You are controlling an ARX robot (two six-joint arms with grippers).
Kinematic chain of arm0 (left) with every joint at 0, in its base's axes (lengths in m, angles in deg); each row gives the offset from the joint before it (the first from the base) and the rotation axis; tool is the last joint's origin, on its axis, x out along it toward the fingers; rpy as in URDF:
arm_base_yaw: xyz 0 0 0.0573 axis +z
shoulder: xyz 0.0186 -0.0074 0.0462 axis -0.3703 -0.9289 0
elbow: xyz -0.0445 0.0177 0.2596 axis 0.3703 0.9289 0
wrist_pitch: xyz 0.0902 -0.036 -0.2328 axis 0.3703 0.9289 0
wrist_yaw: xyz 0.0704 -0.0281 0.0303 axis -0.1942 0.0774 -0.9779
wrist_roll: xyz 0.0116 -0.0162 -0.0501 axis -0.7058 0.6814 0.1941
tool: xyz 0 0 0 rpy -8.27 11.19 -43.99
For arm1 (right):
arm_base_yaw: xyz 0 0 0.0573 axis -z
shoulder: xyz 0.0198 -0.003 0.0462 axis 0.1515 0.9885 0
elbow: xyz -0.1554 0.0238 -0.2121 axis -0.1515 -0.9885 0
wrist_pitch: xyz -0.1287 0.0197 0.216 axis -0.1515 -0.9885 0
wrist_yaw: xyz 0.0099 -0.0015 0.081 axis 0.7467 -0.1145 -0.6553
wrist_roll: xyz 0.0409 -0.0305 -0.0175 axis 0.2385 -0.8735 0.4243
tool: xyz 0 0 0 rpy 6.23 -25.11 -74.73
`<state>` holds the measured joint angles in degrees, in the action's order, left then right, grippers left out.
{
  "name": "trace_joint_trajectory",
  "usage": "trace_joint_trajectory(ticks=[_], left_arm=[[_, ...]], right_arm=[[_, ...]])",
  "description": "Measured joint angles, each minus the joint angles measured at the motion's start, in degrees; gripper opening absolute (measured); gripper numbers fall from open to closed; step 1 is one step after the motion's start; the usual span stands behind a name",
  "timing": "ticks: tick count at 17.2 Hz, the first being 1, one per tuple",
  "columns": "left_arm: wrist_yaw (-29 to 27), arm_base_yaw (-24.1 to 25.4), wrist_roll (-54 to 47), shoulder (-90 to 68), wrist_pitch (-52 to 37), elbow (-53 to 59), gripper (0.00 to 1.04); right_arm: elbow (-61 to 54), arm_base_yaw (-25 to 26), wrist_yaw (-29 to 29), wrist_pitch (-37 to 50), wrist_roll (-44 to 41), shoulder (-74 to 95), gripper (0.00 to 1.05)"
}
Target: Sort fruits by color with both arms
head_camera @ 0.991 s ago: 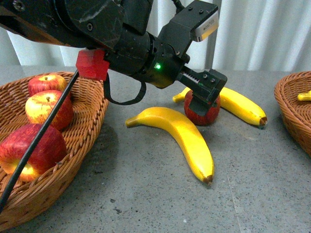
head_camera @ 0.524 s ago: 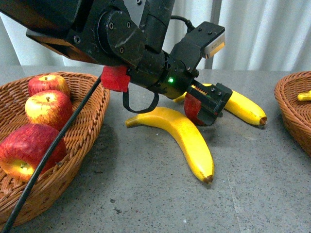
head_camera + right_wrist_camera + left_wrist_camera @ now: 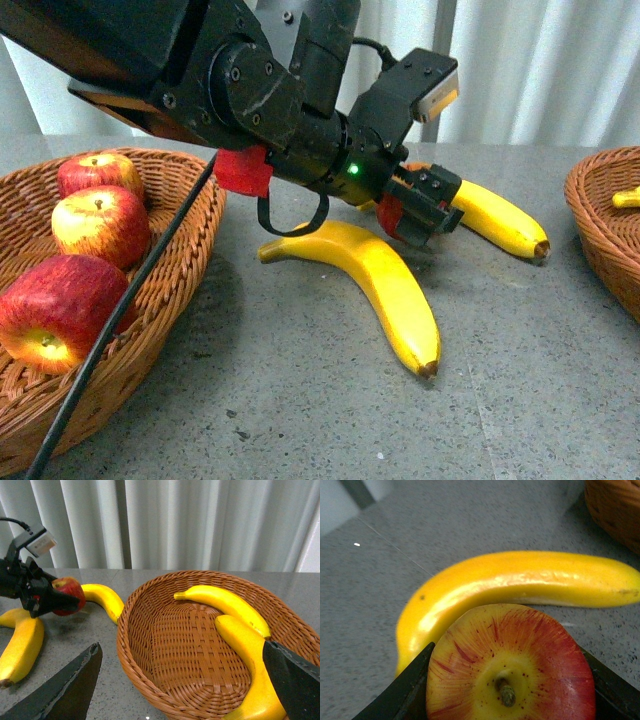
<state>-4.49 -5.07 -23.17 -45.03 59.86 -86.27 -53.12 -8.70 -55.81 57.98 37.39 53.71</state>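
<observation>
The left gripper [image 3: 418,208] is clamped on one apple [image 3: 390,214], its black jaws pressed against both flanks. The left wrist view shows the apple's glossy skin, red streaked over yellow, with the stem [image 3: 507,695] end turned back toward the wrist and a short brown stub in a yellow hollow. Behind the jaws sit a green light [image 3: 353,168] and a matte red block [image 3: 240,170], from which a black cable [image 3: 120,330] hangs.

Just past the gripper lies the far banana [image 3: 495,218], smooth and yellow, its long axis running on away from the jaws and ending in a brown tip. Below the gripper lies the near banana [image 3: 385,285], strongly curved, its brown tip pointing toward the robot. Both rest on a grey speckled tabletop [image 3: 300,400].

Back along the arm, a woven wicker left basket [image 3: 190,250] holds three apples [image 3: 95,225].

The right gripper [image 3: 180,647] is spread wide, pinching nothing, its dark wedge fingers [image 3: 65,690] flanking the oval wicker right basket [image 3: 150,630], where two bananas [image 3: 225,602] lie lengthwise against one wall.
</observation>
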Motion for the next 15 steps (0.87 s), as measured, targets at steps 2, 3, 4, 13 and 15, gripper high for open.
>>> trace_joint_trajectory(ticks=[2, 3, 4, 13, 15], left_arm=[[-11.8, 1.0, 7.7, 16.4, -10.3, 10.4, 0.68], [-16.6, 2.0, 10.4, 21.7, -13.1, 14.7, 0.68], [-20.2, 3.2, 12.1, 25.1, -14.6, 18.0, 0.68], [-37.6, 11.8, 23.3, 43.5, -16.3, 37.9, 0.68], [-40.3, 12.6, 26.3, 47.5, -15.8, 41.9, 0.68]], right_arm=[[0.0, 0.0, 0.0, 0.0, 0.0, 0.0, 0.98], [0.0, 0.0, 0.0, 0.0, 0.0, 0.0, 0.98], [0.0, 0.0, 0.0, 0.0, 0.0, 0.0, 0.98], [0.0, 0.0, 0.0, 0.0, 0.0, 0.0, 0.98], [0.0, 0.0, 0.0, 0.0, 0.0, 0.0, 0.98]])
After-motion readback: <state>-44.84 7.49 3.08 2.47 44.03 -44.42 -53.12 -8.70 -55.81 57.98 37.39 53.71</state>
